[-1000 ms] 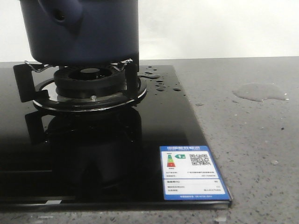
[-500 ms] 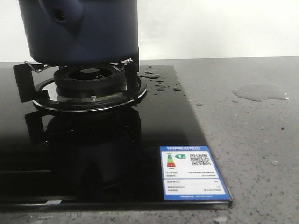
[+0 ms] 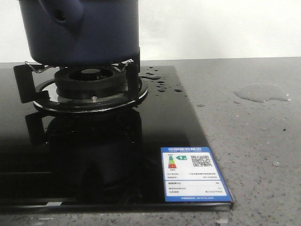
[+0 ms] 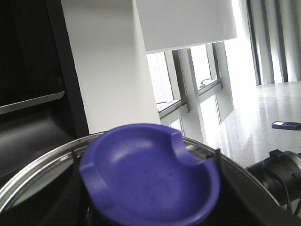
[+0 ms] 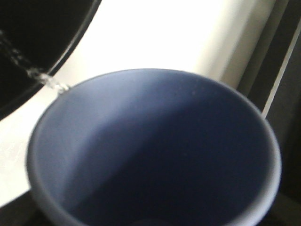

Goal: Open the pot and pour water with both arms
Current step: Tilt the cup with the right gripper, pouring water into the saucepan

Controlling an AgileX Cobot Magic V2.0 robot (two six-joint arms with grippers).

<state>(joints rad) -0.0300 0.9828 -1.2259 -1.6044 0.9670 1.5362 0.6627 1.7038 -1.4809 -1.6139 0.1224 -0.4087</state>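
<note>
White wall [image 3: 221,28], bright windows [image 4: 197,75]

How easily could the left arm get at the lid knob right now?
Probably easily: the blue lid knob sits close before the left wrist camera, with nothing visibly between them. Whether it is already gripped, I cannot tell.

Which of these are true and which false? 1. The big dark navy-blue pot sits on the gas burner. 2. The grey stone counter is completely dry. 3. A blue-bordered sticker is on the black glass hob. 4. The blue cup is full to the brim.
1. True: the dark navy-blue pot rests on the burner's metal supports.
2. False: a clear water puddle lies on the grey counter.
3. True: the sticker sits at a corner of the black hob.
4. False: the blue cup shows bare inner walls.
</note>
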